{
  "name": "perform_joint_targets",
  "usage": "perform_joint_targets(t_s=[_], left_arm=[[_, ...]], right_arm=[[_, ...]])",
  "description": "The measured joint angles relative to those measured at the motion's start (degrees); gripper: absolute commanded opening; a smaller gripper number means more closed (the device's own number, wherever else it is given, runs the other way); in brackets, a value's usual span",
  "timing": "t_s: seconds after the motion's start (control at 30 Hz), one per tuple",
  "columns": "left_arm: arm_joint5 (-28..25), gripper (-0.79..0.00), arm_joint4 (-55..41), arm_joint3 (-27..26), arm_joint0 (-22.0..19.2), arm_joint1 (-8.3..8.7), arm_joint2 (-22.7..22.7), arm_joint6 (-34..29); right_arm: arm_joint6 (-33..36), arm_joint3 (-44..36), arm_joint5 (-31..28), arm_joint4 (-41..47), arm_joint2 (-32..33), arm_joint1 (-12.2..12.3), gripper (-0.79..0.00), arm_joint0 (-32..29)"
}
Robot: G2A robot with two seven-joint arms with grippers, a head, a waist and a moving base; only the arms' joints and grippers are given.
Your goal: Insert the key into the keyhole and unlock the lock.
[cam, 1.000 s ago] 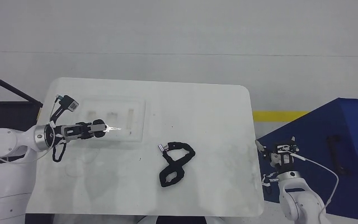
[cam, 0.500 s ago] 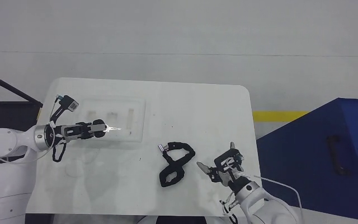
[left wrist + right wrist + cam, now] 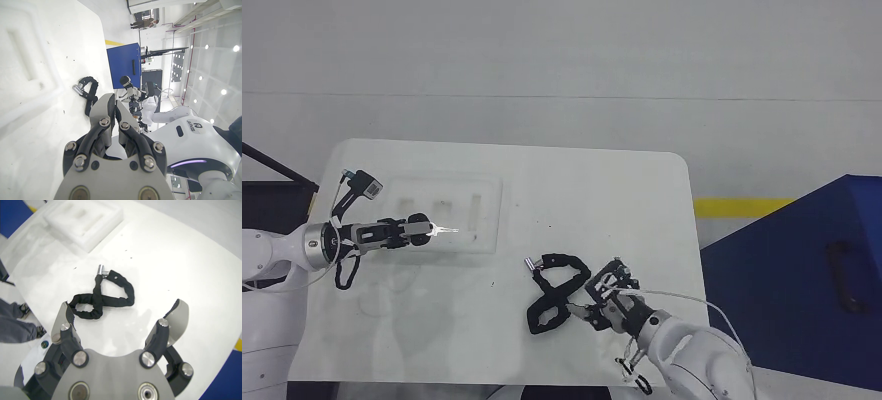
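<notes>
A black fabric-covered chain lock [image 3: 557, 292] lies in a figure-eight near the table's middle front, its silver lock cylinder [image 3: 532, 264] at the end nearest the foam tray. The right wrist view shows the chain [image 3: 105, 298] and cylinder [image 3: 101, 270] just beyond my right gripper [image 3: 122, 307], which is open and holds nothing. Seen from above, that gripper [image 3: 592, 293] hovers right beside the chain on its right. My left gripper [image 3: 424, 230] is over the foam tray, shut on a small silver key [image 3: 446, 229] that points towards the lock. Its fingers [image 3: 111, 106] are pressed together.
A white foam tray [image 3: 494, 215] with shallow recesses sits at the table's back left. A blue cabinet [image 3: 802, 290] stands off the right edge of the table. The white table [image 3: 642, 200] has rounded corners.
My right arm has swung in from the table's right edge leftwards to the chain lock, gripper open throughout. The left arm with the key has not moved.
</notes>
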Motion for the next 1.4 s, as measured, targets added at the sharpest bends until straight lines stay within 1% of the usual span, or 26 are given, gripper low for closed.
perform_joint_targets(t_s=[0.03, 0.07, 0.13, 0.2, 0.27, 0.33, 0.43, 0.6, 0.63, 0.67, 0.7, 0.77, 0.87, 0.93, 1.0, 1.03, 1.07, 1.1, 1.13, 1.17, 1.2, 1.23, 1.3, 1.37, 1.4], left_arm=[[0.0, -0.785, 0.0, 0.0, 0.0, 0.00, 0.0, 0.0], [0.0, -0.785, 0.0, 0.0, 0.0, 0.00, 0.0, 0.0], [0.0, -0.785, 0.0, 0.0, 0.0, 0.00, 0.0, 0.0], [0.0, -0.785, 0.0, 0.0, 0.0, 0.00, 0.0, 0.0], [0.0, -0.785, 0.0, 0.0, 0.0, 0.00, 0.0, 0.0], [0.0, -0.785, 0.0, 0.0, 0.0, 0.00, 0.0, 0.0], [0.0, -0.785, 0.0, 0.0, 0.0, 0.00, 0.0, 0.0], [0.0, -0.785, 0.0, 0.0, 0.0, 0.00, 0.0, 0.0], [0.0, -0.785, 0.0, 0.0, 0.0, 0.00, 0.0, 0.0], [0.0, -0.785, 0.0, 0.0, 0.0, 0.00, 0.0, 0.0], [0.0, -0.785, 0.0, 0.0, 0.0, 0.00, 0.0, 0.0], [0.0, -0.785, 0.0, 0.0, 0.0, 0.00, 0.0, 0.0], [0.0, -0.785, 0.0, 0.0, 0.0, 0.00, 0.0, 0.0], [0.0, -0.785, 0.0, 0.0, 0.0, 0.00, 0.0, 0.0], [0.0, -0.785, 0.0, 0.0, 0.0, 0.00, 0.0, 0.0], [0.0, -0.785, 0.0, 0.0, 0.0, 0.00, 0.0, 0.0], [0.0, -0.785, 0.0, 0.0, 0.0, 0.00, 0.0, 0.0], [0.0, -0.785, 0.0, 0.0, 0.0, 0.00, 0.0, 0.0], [0.0, -0.785, 0.0, 0.0, 0.0, 0.00, 0.0, 0.0], [0.0, -0.785, 0.0, 0.0, 0.0, 0.00, 0.0, 0.0], [0.0, -0.785, 0.0, 0.0, 0.0, 0.00, 0.0, 0.0], [0.0, -0.785, 0.0, 0.0, 0.0, 0.00, 0.0, 0.0], [0.0, -0.785, 0.0, 0.0, 0.0, 0.00, 0.0, 0.0], [0.0, -0.785, 0.0, 0.0, 0.0, 0.00, 0.0, 0.0], [0.0, -0.785, 0.0, 0.0, 0.0, 0.00, 0.0, 0.0]], right_arm=[[4.4, 1.1, 1.0, 0.7, -2.5, -0.6, 0.000, 2.9], [9.9, 3.1, 3.6, 2.8, -5.9, -1.5, 0.000, 7.1], [17.7, 8.1, 9.6, 8.4, -11.3, -3.5, 0.000, 15.0], [21.5, 12.4, 14.2, 14.5, -14.8, -5.3, 0.000, 21.3], [21.7, 15.4, 16.3, 20.6, -17.1, -6.7, 0.000, 26.8], [21.3, 15.6, 15.8, 21.8, -17.1, -6.7, 0.000, 27.8], [21.3, 15.4, 15.6, 20.2, -16.9, -6.6, 0.000, 26.9], [20.9, 15.9, 16.1, 20.1, -16.6, -6.6, 0.000, 26.6], [20.2, 16.7, 17.3, 19.5, -16.2, -6.6, 0.000, 26.2], [20.0, 17.3, 19.8, 18.0, -16.3, -6.7, 0.000, 26.2], [20.9, 17.5, 21.9, 16.6, -17.1, -6.8, 0.000, 26.5], [25.6, 17.4, 26.5, 13.7, -19.6, -7.5, 0.000, 28.3], [31.9, 18.5, 31.3, 10.1, -24.0, -9.0, 0.000, 32.0], [34.6, 19.5, 32.8, 9.3, -26.6, -10.1, 0.000, 34.2], [35.0, 21.5, 33.2, 9.9, -28.3, -11.3, 0.000, 36.2], [34.7, 22.7, 33.3, 10.1, -28.8, -11.9, -0.049, 36.9], [34.3, 24.5, 33.6, 10.7, -29.1, -12.6, -0.271, 37.6], [33.9, 25.7, 34.0, 11.3, -29.3, -13.1, -0.345, 38.0], [33.4, 26.9, 34.5, 11.9, -29.4, -13.7, -0.329, 38.5], [32.9, 28.5, 35.0, 12.4, -29.8, -14.4, -0.357, 39.1], [32.7, 29.7, 35.2, 12.4, -30.1, -14.9, -0.336, 39.6], [32.6, 30.8, 35.4, 12.1, -30.6, -15.4, -0.305, 40.1], [32.9, 32.8, 35.0, 11.2, -31.8, -16.6, -0.197, 41.0], [33.6, 34.6, 34.3, 10.4, -32.5, -17.6, -0.206, 41.8], [33.8, 35.5, 34.1, 9.7, -32.7, -18.0, -0.228, 42.1]])
